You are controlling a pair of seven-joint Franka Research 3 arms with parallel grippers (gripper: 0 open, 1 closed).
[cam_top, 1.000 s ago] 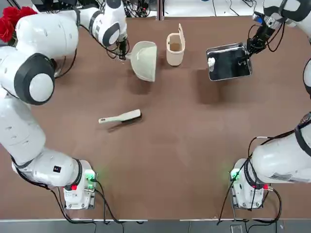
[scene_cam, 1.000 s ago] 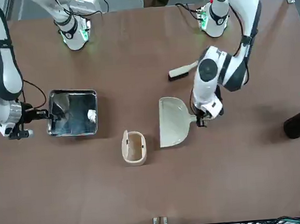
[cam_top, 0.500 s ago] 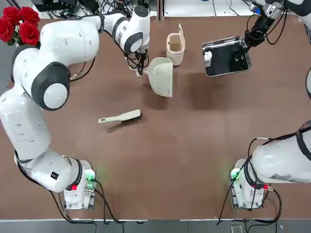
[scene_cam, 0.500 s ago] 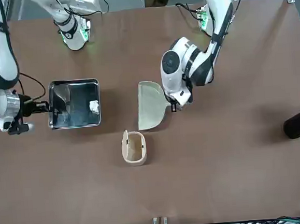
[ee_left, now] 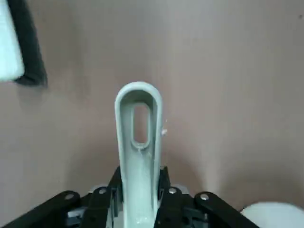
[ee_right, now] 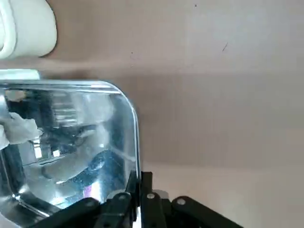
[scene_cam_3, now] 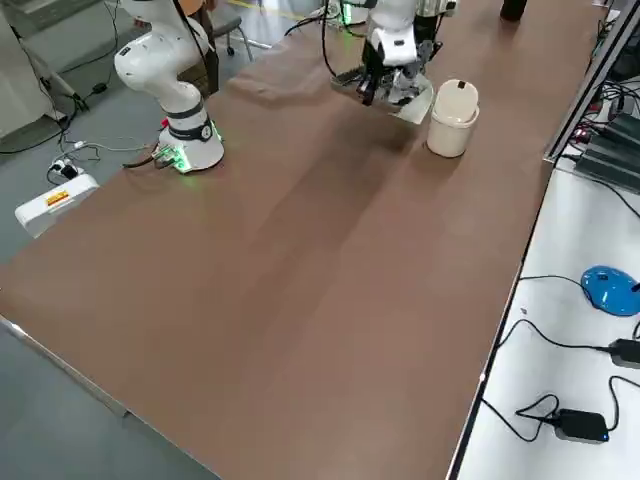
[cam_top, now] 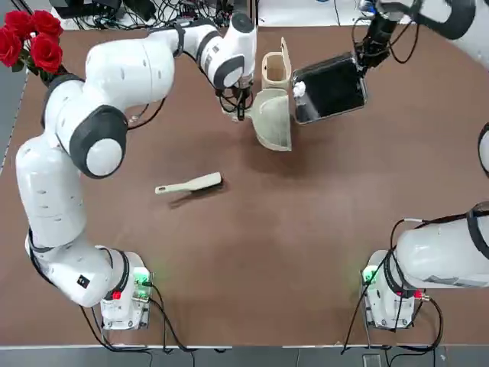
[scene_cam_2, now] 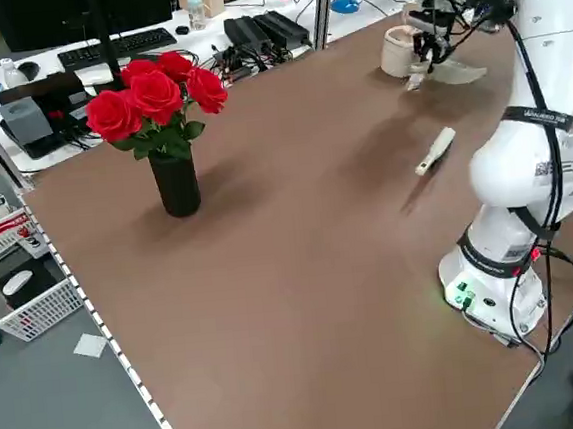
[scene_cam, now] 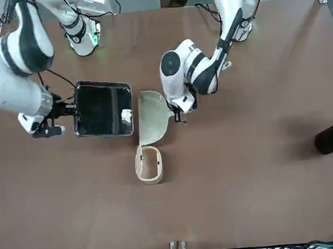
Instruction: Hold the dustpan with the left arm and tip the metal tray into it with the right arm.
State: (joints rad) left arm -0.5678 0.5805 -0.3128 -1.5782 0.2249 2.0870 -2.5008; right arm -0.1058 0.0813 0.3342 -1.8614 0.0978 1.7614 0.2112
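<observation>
The left hand (ee_left: 140, 197) is clenched on the handle of the dustpan (cam_top: 272, 121), its arm reaching forward from the base and bent down over the table (scene_cam: 246, 181). The dustpan's scoop lies to the robot's right of that hand, its wide edge turned away from it. The right hand (ee_right: 137, 197) is clamped on the rim of the metal tray (scene_cam: 103, 109), its arm stretched inward from the robot's right. The tray hangs on the left of that hand, a crumpled white wad (scene_cam: 126, 116) inside it (over by the side nearest the dustpan).

Compared with the earlier frames, both hands have shifted. The left hand has carried the dustpan to the robot's right, so that seen from above it now overlaps the cream cup (scene_cam: 149, 164), ahead of the scoop. The right hand has brought the tray leftward, and the gap to the dustpan has shrunk (they were well apart a second ago; now they are close beside each other). The hand brush (cam_top: 189, 184) lies where it did, nearer the robot's bases than the left hand.
</observation>
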